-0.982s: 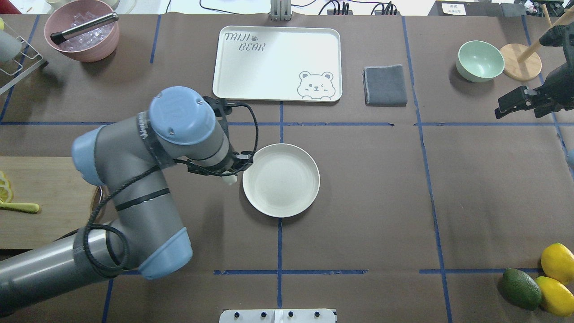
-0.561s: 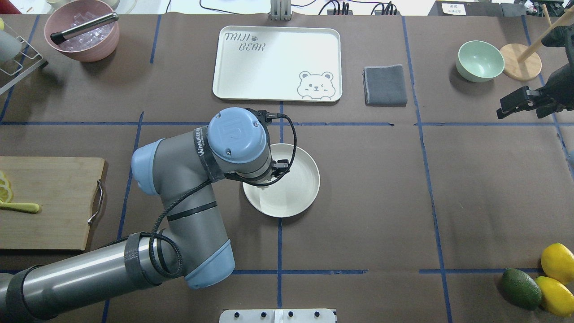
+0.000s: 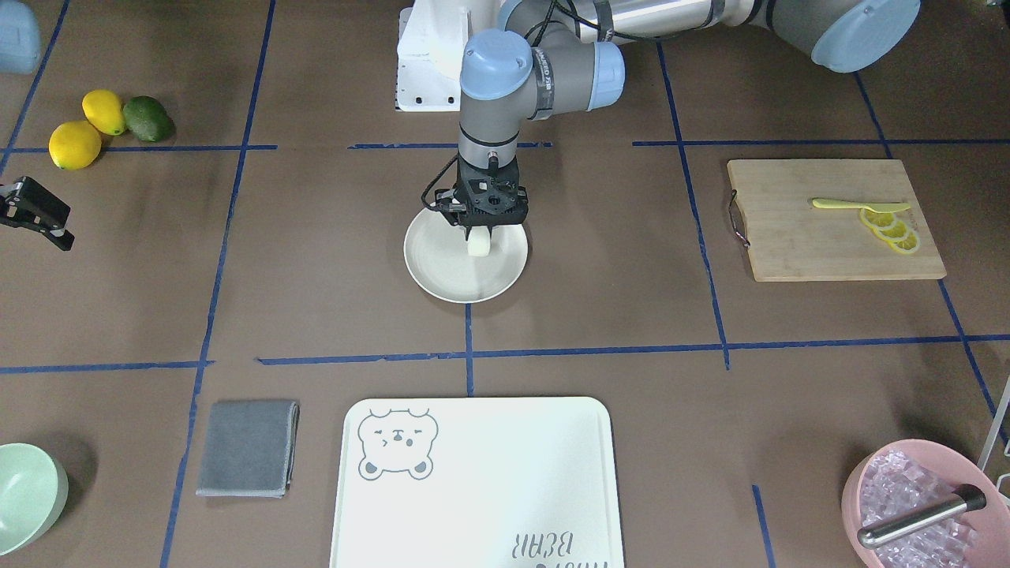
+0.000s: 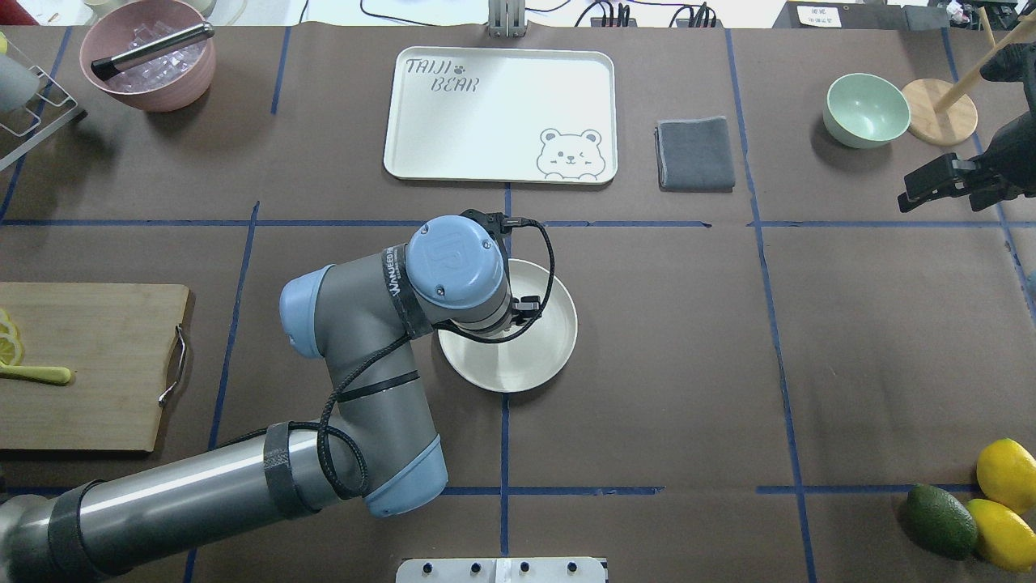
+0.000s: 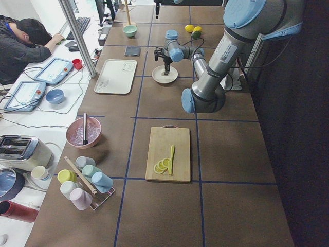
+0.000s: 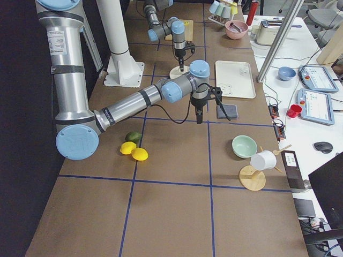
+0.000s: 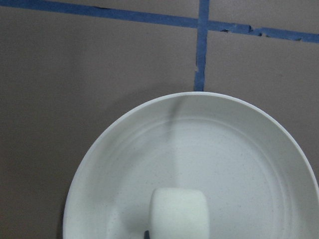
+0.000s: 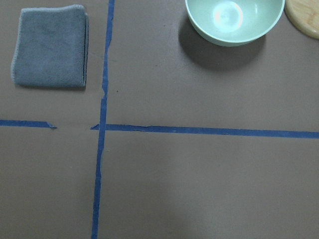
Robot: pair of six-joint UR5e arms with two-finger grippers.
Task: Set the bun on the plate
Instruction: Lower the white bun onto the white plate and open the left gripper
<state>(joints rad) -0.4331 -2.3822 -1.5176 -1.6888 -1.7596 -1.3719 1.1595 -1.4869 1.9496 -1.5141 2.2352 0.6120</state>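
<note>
Bun [image 3: 479,247] between left gripper's [image 3: 480,239] jaws, over plate [image 3: 439,272]

only thing I can actually read is "TAIJI BEAR" printed on the white tray [image 4: 502,121], in the corner opposite its bear doodle

left arm [image 4: 356,300]: grey tubes | pale-blue joint caps | black cable | black hand [image 3: 479,235]

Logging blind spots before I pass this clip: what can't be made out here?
Bun: overhead view, hidden under left arm.
Bun touching plate or not: front view too small; wrist view crops its base.
Right gripper: front view's edge cuts it; jaws unclear.
</note>
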